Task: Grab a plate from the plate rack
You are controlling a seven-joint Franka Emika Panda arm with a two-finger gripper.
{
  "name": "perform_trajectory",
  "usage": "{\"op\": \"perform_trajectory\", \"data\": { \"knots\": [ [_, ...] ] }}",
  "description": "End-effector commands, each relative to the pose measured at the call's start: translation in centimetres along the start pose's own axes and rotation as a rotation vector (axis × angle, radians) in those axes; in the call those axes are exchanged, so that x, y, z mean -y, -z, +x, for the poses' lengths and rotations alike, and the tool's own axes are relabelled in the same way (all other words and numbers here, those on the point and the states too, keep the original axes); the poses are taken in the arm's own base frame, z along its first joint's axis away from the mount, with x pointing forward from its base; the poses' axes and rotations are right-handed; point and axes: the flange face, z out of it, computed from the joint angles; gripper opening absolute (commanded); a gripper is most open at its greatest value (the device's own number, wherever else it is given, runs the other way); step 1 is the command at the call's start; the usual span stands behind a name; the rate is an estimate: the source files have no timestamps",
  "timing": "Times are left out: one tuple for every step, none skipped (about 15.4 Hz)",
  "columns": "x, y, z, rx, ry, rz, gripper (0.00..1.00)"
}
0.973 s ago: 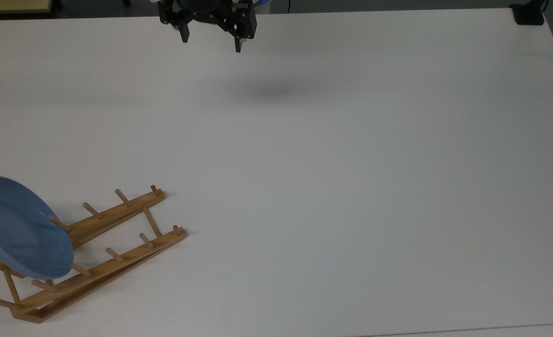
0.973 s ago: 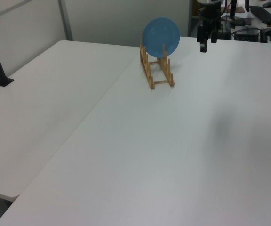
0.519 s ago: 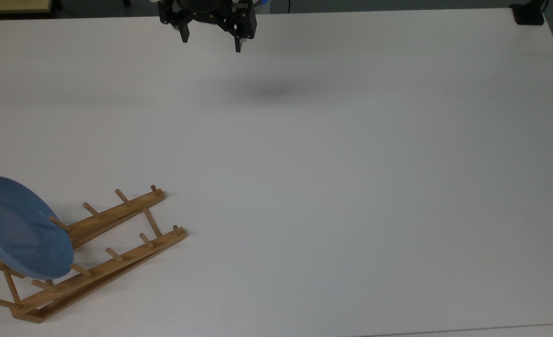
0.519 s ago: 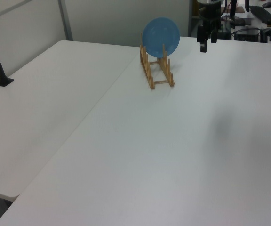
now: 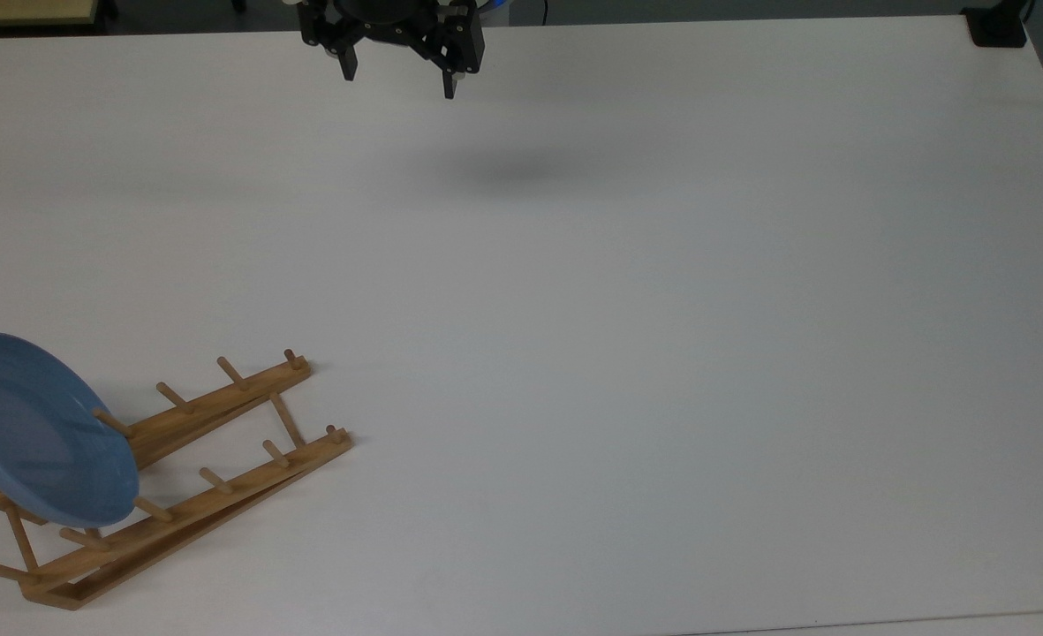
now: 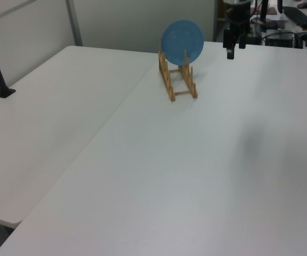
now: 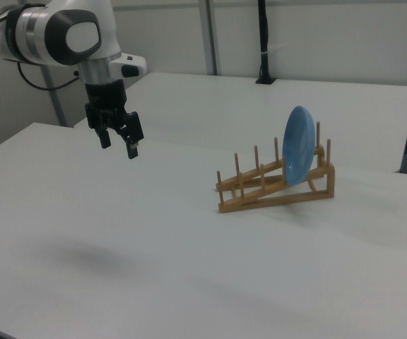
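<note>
No readable text, label, brand, number or sign on anything in these views

My gripper point(image 7: 119, 146) hangs in the air, pointing straight down from my white arm point(image 7: 62, 32). My two black fingers point(image 7: 132, 149) are spread wide apart, holding nothing.

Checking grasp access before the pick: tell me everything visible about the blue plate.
The plate is round, shallow, matte blue with a raised rim, and looks like plastic. It stands on edge, nearly upright, in a slot between upright pegs at the raised end of the wooden plate rack, which is at the top view's lower left. Only the rack touches it. The gripper hangs open above the white table, well apart from the plate.
</note>
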Motion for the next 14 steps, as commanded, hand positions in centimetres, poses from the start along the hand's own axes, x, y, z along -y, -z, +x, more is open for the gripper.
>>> {"op": "perform_trajectory", "data": {
  "knots": [
    [-0.07, 0.28, -0.52, 0.028, 0.022, 0.008, 1.00],
    [-0.07, 0.28, -0.52, 0.028, 0.022, 0.008, 1.00],
    [-0.06, 0.28, -0.52, 0.028, 0.022, 0.009, 1.00],
    [-0.07, 0.27, -0.53, 0.029, 0.021, 0.008, 1.00],
    [-0.06, 0.27, -0.54, 0.030, 0.021, 0.009, 1.00],
    [-0.17, 0.23, -0.57, 0.034, 0.019, 0.007, 1.00],
    [-0.26, 0.31, -0.59, 0.033, 0.018, 0.007, 1.00],
    [-0.26, 0.31, -0.59, 0.033, 0.018, 0.007, 1.00],
    [-0.18, 0.31, -0.61, 0.033, 0.018, 0.007, 1.00],
    [-0.10, 0.31, -0.62, 0.033, 0.015, 0.007, 1.00],
    [-0.18, 0.28, -0.64, 0.036, 0.012, 0.007, 1.00],
    [-0.37, 0.32, -0.70, 0.039, 0.009, 0.007, 1.00],
    [-0.38, 0.40, -0.69, 0.037, 0.009, 0.007, 1.00],
    [-0.38, 0.40, -0.69, 0.037, 0.009, 0.007, 1.00]
  ]
}}
